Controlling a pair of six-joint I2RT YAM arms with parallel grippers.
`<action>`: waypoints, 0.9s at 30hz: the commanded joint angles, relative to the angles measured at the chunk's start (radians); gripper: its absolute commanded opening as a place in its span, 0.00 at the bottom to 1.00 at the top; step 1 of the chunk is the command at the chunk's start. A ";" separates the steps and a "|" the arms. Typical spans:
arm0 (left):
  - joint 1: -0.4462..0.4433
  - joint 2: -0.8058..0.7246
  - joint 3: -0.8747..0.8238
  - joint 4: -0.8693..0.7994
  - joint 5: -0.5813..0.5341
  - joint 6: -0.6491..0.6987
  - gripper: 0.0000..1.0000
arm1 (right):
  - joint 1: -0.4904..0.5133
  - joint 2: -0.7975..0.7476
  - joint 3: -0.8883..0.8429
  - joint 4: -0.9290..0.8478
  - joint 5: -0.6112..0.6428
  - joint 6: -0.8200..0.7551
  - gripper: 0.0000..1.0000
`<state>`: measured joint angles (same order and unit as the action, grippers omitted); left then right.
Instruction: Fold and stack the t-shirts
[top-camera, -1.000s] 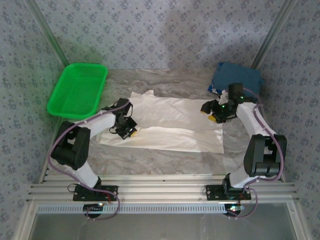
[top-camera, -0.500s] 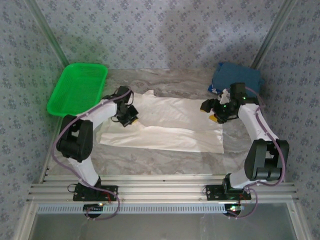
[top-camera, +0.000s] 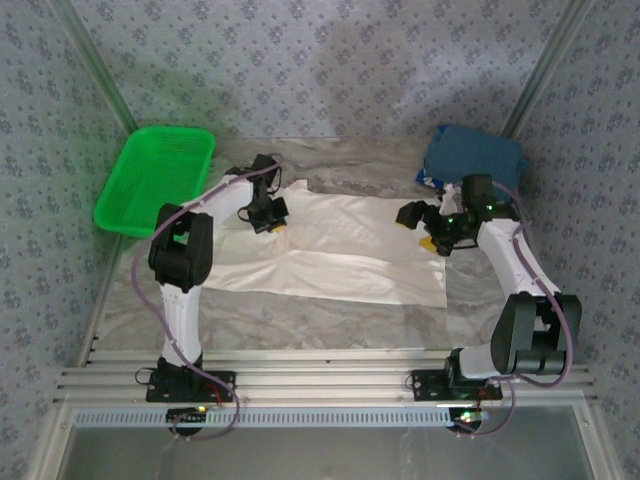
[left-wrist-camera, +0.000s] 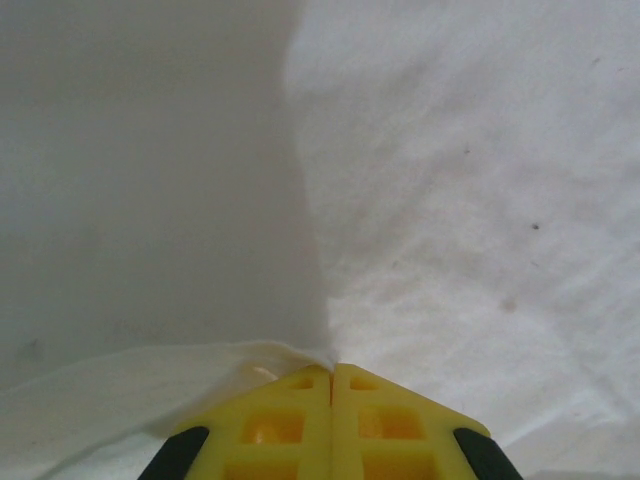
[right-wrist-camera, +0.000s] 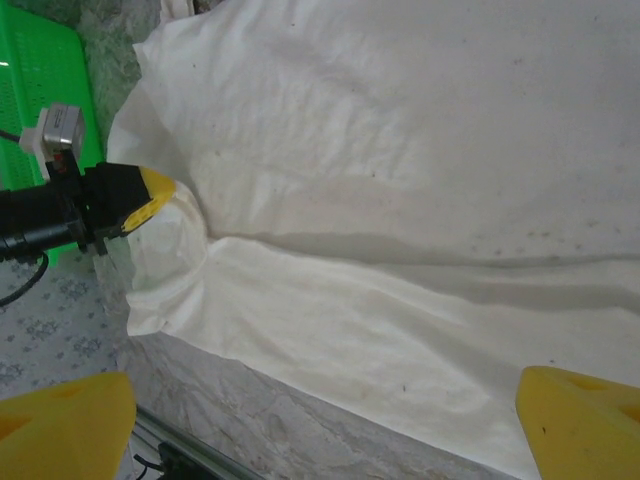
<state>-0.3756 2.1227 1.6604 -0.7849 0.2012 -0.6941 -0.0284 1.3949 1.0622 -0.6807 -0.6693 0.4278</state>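
Loosely spread, cream-white t-shirt (top-camera: 340, 245), lengthwise fold, faint creases.

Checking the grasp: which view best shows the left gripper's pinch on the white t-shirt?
Left wrist: left gripper fingers shut, white t-shirt fold pinched at the tips. Right wrist shows it side-on at the shirt's edge; top external, small, pinch unclear.

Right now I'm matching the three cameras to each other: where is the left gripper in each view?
Top external: left gripper over the far-left part of the cream-white t-shirt.
Left wrist: bottom centre, yellow fingers shut on a pinch of shirt cloth.
Right wrist: left side, upper half, yellow tip against the shirt.
Shared landmark: the cream-white t-shirt it pinches.
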 joint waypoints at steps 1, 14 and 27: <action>-0.014 0.044 0.097 -0.086 0.018 0.113 0.00 | 0.002 -0.021 -0.017 -0.011 -0.023 -0.012 1.00; -0.023 0.122 0.227 -0.158 0.006 0.187 0.41 | 0.028 -0.005 -0.028 -0.018 -0.008 -0.012 1.00; 0.023 -0.341 -0.179 -0.025 -0.096 -0.066 0.80 | 0.127 0.040 -0.114 -0.023 0.139 0.026 1.00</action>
<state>-0.3775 1.8458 1.5997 -0.8314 0.1383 -0.6819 0.0841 1.4162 0.9752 -0.7010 -0.5858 0.4313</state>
